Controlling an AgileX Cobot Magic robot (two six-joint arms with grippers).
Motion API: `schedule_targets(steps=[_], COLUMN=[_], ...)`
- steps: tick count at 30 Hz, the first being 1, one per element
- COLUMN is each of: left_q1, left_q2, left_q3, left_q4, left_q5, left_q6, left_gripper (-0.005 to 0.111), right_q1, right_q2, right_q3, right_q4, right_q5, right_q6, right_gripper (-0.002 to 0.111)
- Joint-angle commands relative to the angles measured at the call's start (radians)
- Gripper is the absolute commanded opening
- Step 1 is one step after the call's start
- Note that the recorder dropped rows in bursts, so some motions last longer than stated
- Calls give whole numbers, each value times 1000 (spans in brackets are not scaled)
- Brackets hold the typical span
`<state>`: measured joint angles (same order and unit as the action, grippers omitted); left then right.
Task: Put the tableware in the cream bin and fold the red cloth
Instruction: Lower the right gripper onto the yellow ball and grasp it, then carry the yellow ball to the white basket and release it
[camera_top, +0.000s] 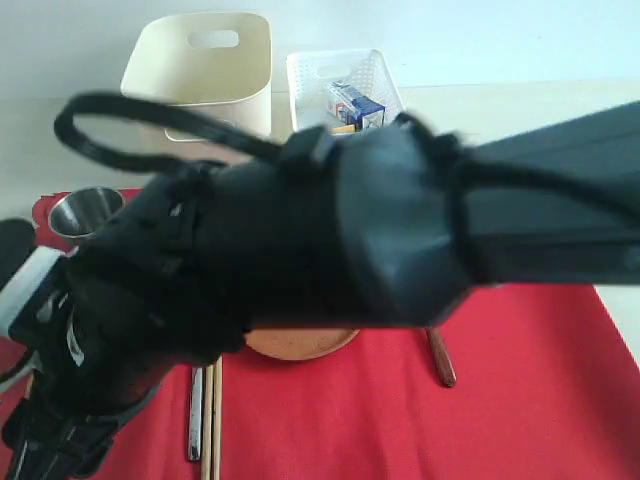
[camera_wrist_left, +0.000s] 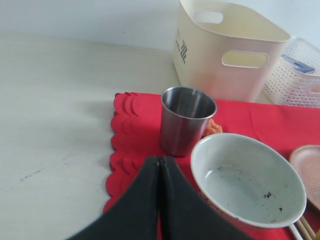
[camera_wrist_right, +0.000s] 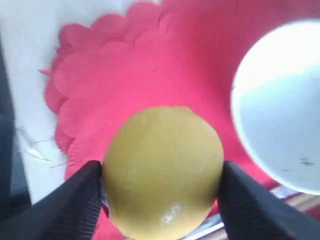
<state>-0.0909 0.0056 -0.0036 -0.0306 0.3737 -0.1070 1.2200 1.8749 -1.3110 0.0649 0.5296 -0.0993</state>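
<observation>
— Steel cup (camera_wrist_left: 187, 120): position relative to the left gripper (camera_wrist_left: 160, 162)?
— Upright on the red cloth (camera_wrist_left: 132, 130), just beyond the fingertips. These are pressed together, holding nothing. The bowl (camera_wrist_left: 247, 182) stands just beside the cup, and the cream bin (camera_wrist_left: 230, 55) stands beyond both.
— Right gripper (camera_wrist_right: 161, 170)?
— Pinching the lemon (camera_wrist_right: 162, 145), one finger against each flank, over the cloth's scalloped edge. The bowl is near.

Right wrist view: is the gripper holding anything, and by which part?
The right gripper has the lemon between its fingers, which touch its two opposite sides at the widest part.
</observation>
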Motion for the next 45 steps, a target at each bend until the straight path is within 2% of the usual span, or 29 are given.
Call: schedule_targets(steps=[1,3,8,10,14,21,27,32,45], left_q1=[1,1,1,1,1,1,1,1,1], left_q2=[-6,-6,-6,-6,-6,-6,-6,-6,-6], left_q3=[4,4,4,4,4,4,4,4,4], left_q4=[-7,-7,-7,-7,-7,-7,-7,-7,-7], left_q5=[-8,-8,-8,-8,-8,-8,-8,-8,-8], left_q6=[-2,-2,-2,-2,-2,-2,-2,-2,-2], left_gripper=[0,0,0,0,0,0,0,0,0], right_q1=[-2,-33,-201,-302,-508,-715,-796,-826,-827], right_q2=[-194,-279,-389,-393,-334,-128,55,193,480], right_q3=[0,0,-4,-21,-80,-218,-336,-436,-682], right_q4=[-132,-202,-283,-289,-283,-240,-141,-82,-65], right_q5=[38,38,36,36,6,-5,-10,-17,-53], right_q6=[22,76,126,126,126,126,31,-42,-77], right_gripper=[0,0,0,0,0,0,0,0,0])
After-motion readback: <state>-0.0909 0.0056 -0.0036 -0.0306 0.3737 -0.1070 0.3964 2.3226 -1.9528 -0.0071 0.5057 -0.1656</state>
